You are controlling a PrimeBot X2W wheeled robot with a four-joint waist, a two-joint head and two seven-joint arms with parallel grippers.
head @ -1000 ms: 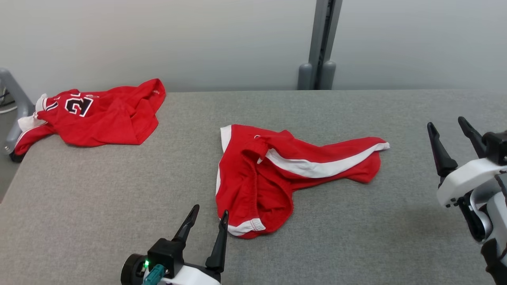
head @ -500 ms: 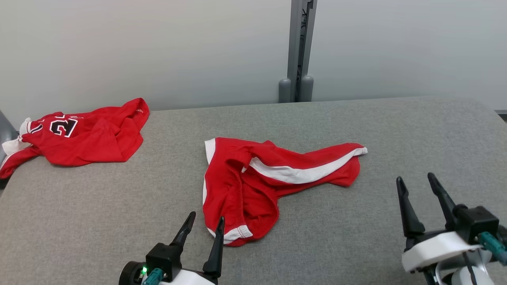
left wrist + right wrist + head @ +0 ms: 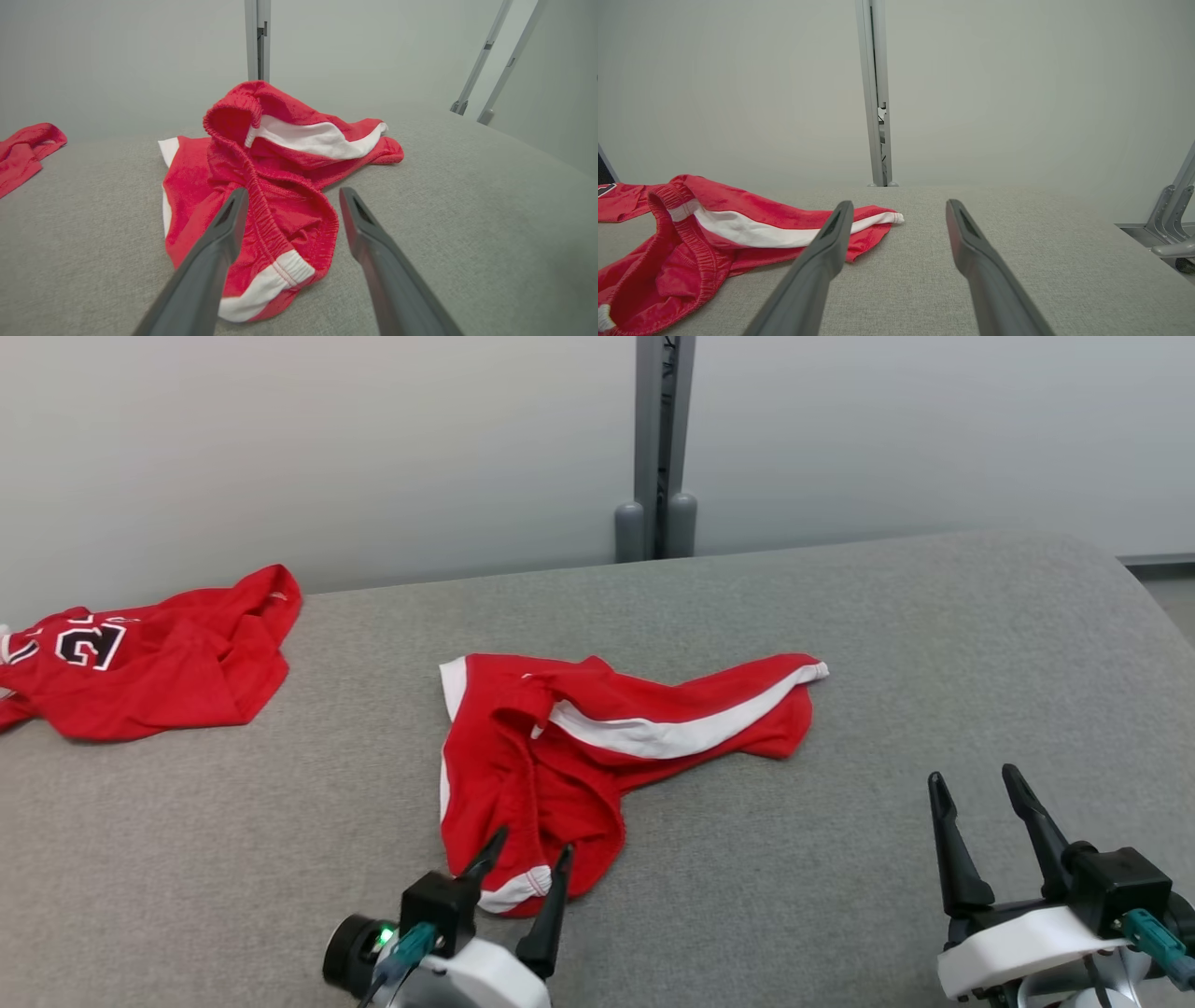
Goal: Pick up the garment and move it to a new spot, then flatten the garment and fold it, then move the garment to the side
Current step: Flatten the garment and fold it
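The left tool (image 3: pixel 532 845), fingers apart, has its tips at the near white-banded edge of the red shorts (image 3: pixel 579 747), crumpled mid-bench (image 3: pixel 840 859); the right tool (image 3: pixel 972 775), likewise apart, hangs well right. At the far left, a red jersey (image 3: pixel 168 672) shows a black "2", its second digit unclear

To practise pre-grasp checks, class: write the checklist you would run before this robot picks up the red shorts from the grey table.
1. Left hand open: ok.
2. Right hand open, apart from the cloth: ok.
3. Left hand lined up with the red shorts, straddling the near waistband: ok.
4. Left fingers touching the fabric: cannot tell.
5. Shorts lying flat: not ok, crumpled.
6. Red jersey apart from the shorts: ok.
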